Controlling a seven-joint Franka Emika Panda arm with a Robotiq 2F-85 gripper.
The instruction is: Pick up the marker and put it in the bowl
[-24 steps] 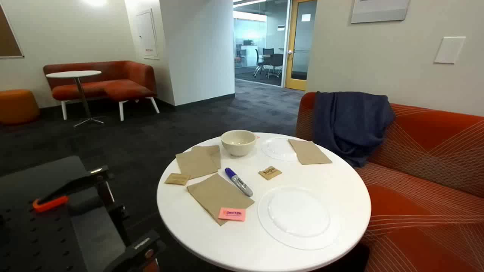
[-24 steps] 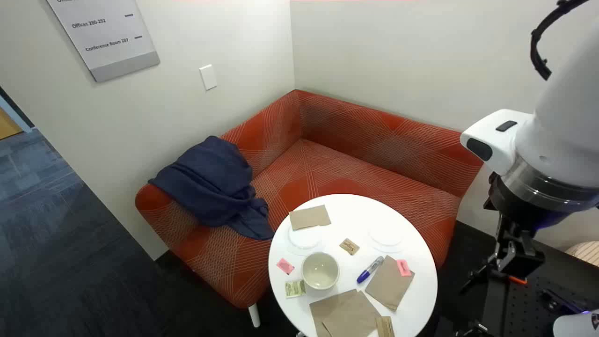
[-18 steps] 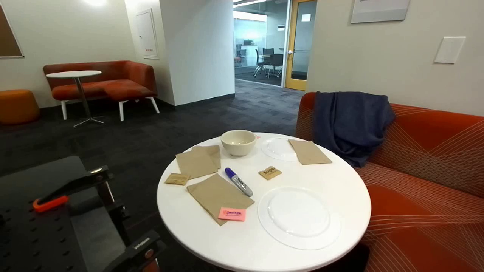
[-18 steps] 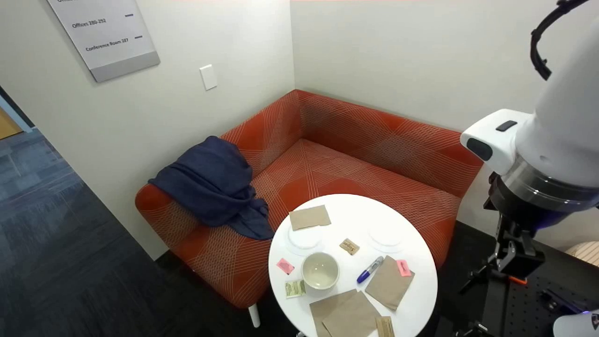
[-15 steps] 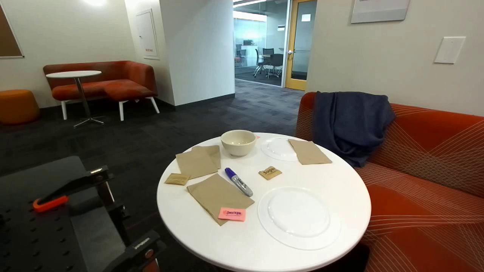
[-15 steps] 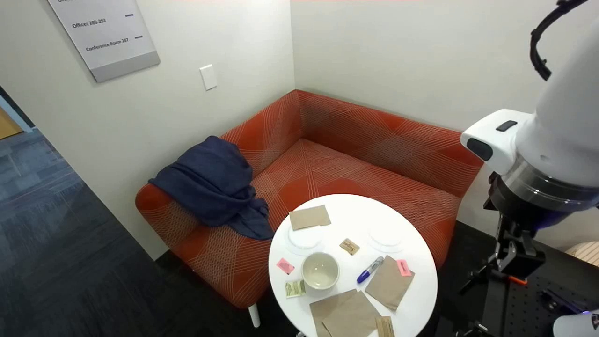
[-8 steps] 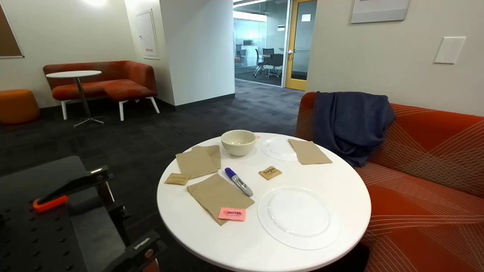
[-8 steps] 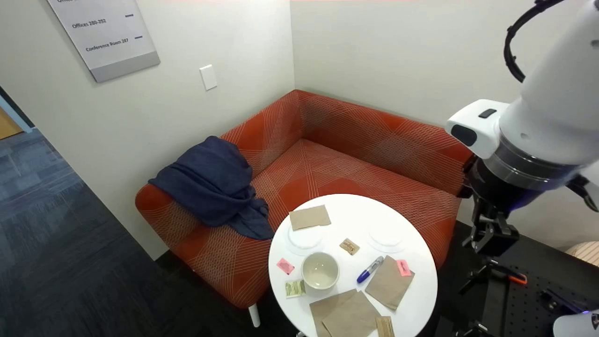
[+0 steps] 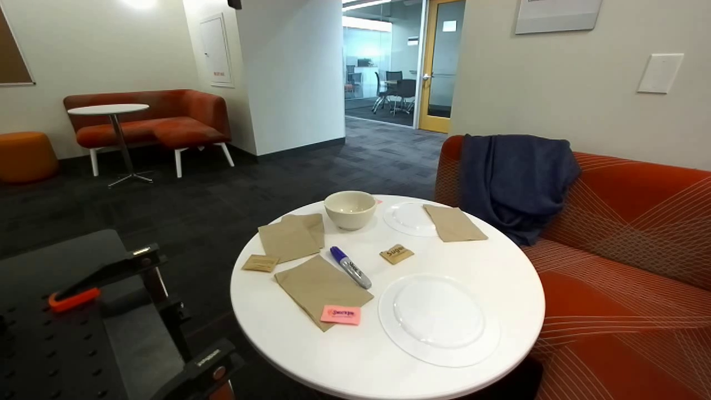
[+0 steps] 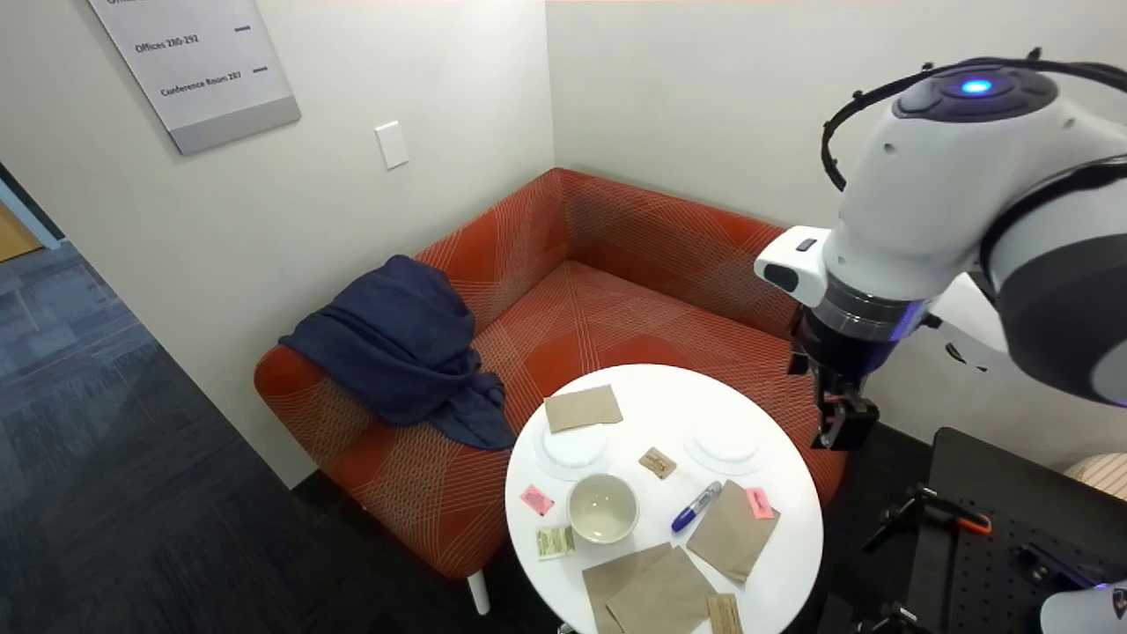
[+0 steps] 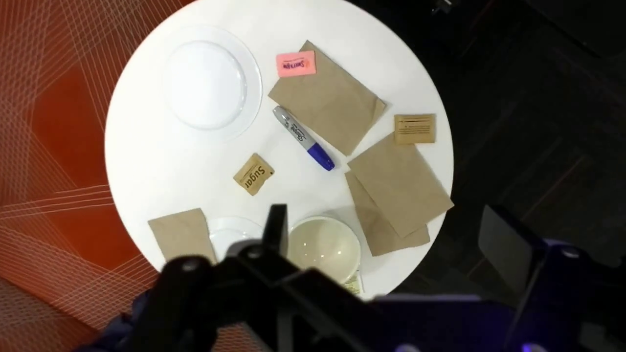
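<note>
We held our black two-fingered gripper well clear of the round white table, its fingers spread wide and released. On the table we saw the slim grey-and-blue marker lying just beside a flat brown paper napkin, while the small round cream bowl stood upright near a round white plate, apart from the marker.

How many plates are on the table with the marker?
2: an uncovered plate near the marker; a partly covered plate beside the bowl, a brown napkin over its edge.
</note>
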